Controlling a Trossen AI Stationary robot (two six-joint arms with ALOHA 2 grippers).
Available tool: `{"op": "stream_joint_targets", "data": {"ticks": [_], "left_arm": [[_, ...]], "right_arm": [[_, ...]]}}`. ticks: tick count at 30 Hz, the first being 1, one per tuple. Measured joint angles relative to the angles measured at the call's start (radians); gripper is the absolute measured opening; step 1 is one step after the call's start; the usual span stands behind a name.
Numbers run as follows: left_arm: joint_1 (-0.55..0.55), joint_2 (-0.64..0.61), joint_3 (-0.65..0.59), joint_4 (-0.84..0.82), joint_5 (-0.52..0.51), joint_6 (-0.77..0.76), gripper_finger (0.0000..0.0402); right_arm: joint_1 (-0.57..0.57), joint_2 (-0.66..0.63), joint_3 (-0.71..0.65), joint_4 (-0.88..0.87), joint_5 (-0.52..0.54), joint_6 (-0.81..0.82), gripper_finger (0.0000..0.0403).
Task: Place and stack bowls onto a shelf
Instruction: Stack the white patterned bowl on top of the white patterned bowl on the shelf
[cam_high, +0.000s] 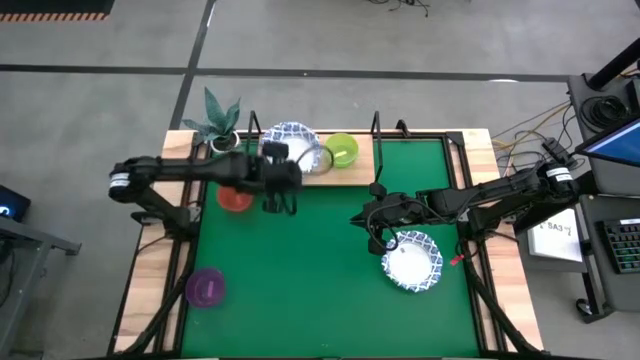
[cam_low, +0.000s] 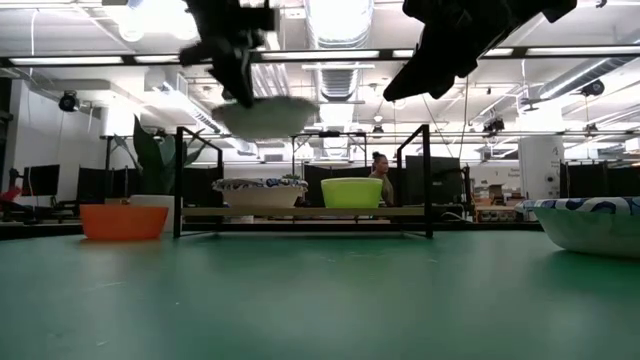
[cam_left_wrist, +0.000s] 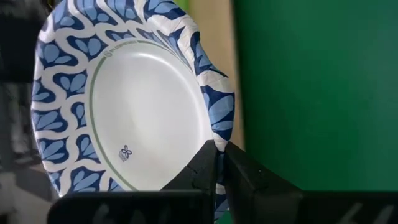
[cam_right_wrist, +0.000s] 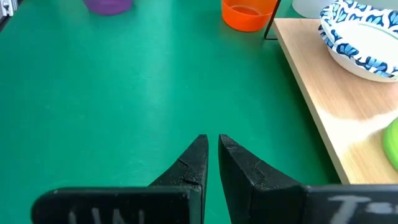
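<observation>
Bowl — white inside, blue-patterned rim — pinched by left end effector; right end effector seemingly nearly closed.

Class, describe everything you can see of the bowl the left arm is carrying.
The blue-patterned bowl is wide and shallow, looks like paper, with a plain white base ringed by a thin green line and blue leaf shapes around its wavy rim. The left gripper pinches its rim. In the low view it hangs upright in the air above the shelf, over another patterned bowl already resting there.
</observation>
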Motion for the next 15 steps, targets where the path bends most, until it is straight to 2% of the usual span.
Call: {"op": "stream_joint_targets", "data": {"ticks": [4,7,15], "left_arm": [[0.116,0.0,-0.048,0.093,0.067,0.035,0.0001],[0.18,0.002,-0.079,0.151,0.072,0.042,0.0001],[0.263,0.003,-0.135,0.185,0.072,0.035,0.0003]], "right_arm": [[0.0,0.0,0.0,0.0,0.0,-0.011,0.0028],[0.0,0.0,0.0,0.0,0.0,-0.012,0.0028],[0.0,0.0,0.0,0.0,0.0,-0.015,0.0028]]}}
